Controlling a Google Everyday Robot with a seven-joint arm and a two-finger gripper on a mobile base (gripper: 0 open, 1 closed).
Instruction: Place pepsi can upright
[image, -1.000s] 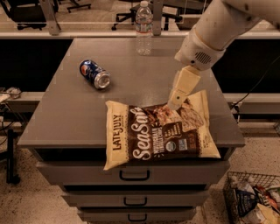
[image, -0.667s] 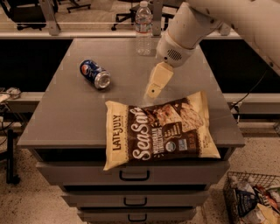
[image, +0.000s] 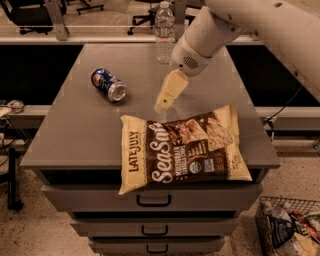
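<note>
Currently mid-approach, nothing grasped. Target: small dark blue aluminium pepsi can (image: 108, 85) with round red-white-blue logo, lying on its side on the grey metal desk (image: 75, 140), left of centre toward the far-left corner, silver end facing near-right. Not upright yet, so task judged at an early stage.

Cream wedge-shaped claw (image: 161, 105) hanging from the white arm over the middle of the desk, pointed down and slanted toward the left edge, just beyond the far side of the brown-and-cream crinkly chip bag (image: 182, 147). Contact with the bag: none apparent. Well apart from the can. Open or closed: cannot tell from this angle. Probably slanted that way to reach across to the can without dragging over the bag.

Clear plastic water bottle (image: 163, 32) upright at the far edge, behind the arm; not the target. Chip bag flat along the near edge, overhanging the top grey drawer (image: 152, 199).

Next, by guess: swing left, lower, grip across the can's body, rotate to vertical, set down on a silver end. Risk: round can likely to roll toward the left edge if nudged.
</note>
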